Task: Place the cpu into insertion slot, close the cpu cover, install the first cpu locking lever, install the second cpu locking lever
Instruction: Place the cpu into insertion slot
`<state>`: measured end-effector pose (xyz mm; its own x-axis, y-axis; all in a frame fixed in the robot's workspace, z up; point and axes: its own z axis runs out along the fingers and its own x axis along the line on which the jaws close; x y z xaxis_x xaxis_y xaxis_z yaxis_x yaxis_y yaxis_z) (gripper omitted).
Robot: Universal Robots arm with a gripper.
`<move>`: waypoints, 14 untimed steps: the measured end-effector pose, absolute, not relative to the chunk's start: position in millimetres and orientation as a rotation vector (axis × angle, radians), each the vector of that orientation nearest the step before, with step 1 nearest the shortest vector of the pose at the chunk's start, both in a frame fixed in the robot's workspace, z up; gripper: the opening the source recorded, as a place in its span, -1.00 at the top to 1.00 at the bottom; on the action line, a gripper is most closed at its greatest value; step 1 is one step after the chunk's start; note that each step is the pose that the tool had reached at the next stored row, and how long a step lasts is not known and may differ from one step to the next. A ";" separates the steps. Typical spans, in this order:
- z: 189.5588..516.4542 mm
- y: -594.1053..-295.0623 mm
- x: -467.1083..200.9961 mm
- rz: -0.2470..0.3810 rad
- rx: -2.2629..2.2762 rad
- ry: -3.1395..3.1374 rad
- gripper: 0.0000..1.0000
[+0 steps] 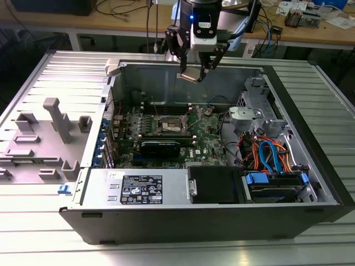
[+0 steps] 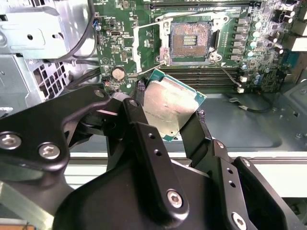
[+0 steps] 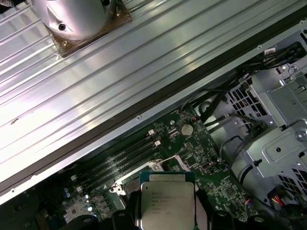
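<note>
gripper (image 1: 198,72), clamped on cpu (image 2: 173,109) by opposite edges, likely to spare its underside, held high over far wall of case (image 1: 155,77), short of bare insertion slot (image 2: 191,40).

A ribbed, silvery metal desk (image 1: 183,252) is spread across the exterior view, and soft glare is caught along its grooves. Behind it, a long wooden bench (image 1: 83,23) on pale legs is seen, littered with cables (image 1: 125,8) and papers (image 1: 339,22).

The cpu (image 2: 173,106) — tilted silvery-tan square — hangs in the gripper (image 2: 169,120), apart from the insertion slot (image 2: 191,40).
</note>
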<state>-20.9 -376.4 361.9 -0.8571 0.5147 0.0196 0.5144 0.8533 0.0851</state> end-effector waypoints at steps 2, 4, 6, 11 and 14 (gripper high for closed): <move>361.8 -376.4 -20.9 0.137 0.858 3.014 -0.09; 361.8 -376.4 -20.9 0.137 0.864 3.013 -0.09; 361.7 -376.4 -20.9 0.137 0.864 3.012 -0.09; 361.7 -376.4 -20.9 0.137 0.868 3.011 -0.09; 361.7 -376.4 -21.0 0.137 0.871 3.010 -0.09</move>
<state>-21.0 -376.4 361.7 -0.8457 0.5333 0.0196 0.5329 0.8419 0.0852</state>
